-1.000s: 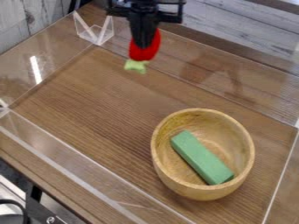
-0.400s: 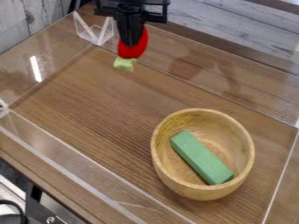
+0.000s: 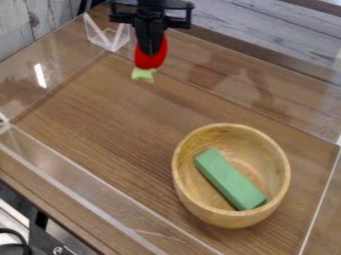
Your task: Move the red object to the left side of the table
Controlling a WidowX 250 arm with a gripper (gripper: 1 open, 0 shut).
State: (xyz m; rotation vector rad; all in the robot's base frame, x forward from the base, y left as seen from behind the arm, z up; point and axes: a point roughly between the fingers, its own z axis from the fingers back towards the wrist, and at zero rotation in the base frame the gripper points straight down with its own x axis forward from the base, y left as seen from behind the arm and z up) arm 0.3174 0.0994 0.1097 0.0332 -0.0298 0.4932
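the gripper [image 3: 152,52] is clenched on the red toy fruit [image 3: 150,60], held above the table [image 3: 107,139] near its far-left corner; carrying looks nearly done, so lowering and releasing likely follow.

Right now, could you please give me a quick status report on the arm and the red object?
Gripper shut on red object, held above the table, far left area. Bowl with green block sits well clear. Nothing in the way.

The arm [image 3: 151,10] is cut off by the top edge. The gripper's [image 3: 151,48] fingers hide part of the red object [image 3: 150,60].
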